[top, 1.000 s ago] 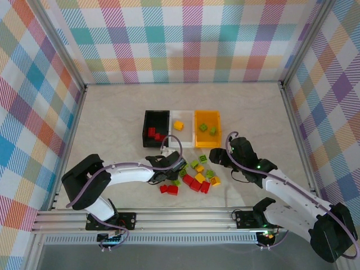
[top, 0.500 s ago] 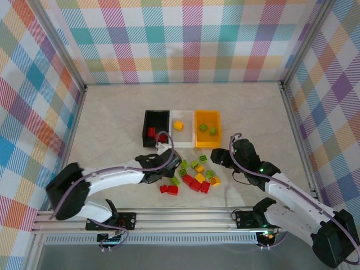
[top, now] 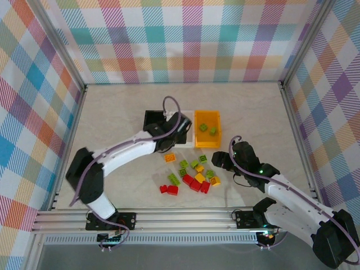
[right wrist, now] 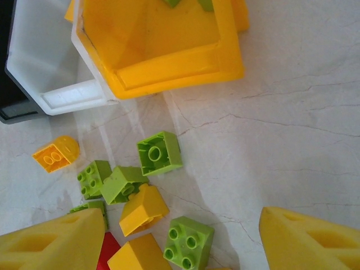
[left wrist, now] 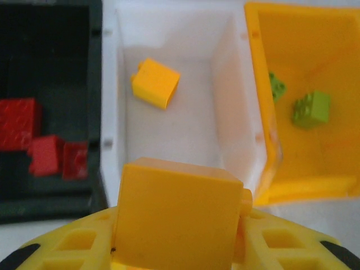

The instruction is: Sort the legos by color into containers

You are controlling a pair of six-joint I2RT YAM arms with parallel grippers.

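My left gripper is shut on a yellow lego and hangs over the near end of the white container, where one yellow lego lies. From above, the left gripper covers most of the white container. The black container holds red legos. Two green legos lie in the orange container. Loose legos in all three colours are scattered in front of the containers. My right gripper is open above the right side of that pile, over a green lego.
A single yellow lego lies apart, left of the pile, near the white container's front. Red legos sit at the pile's near left. Bare marble table stretches left of and behind the containers. Checked walls enclose the table.
My left gripper has shut on a yellow lego at the pile, lifted it, and carried it back to over the white container. My right arm has barely shifted.
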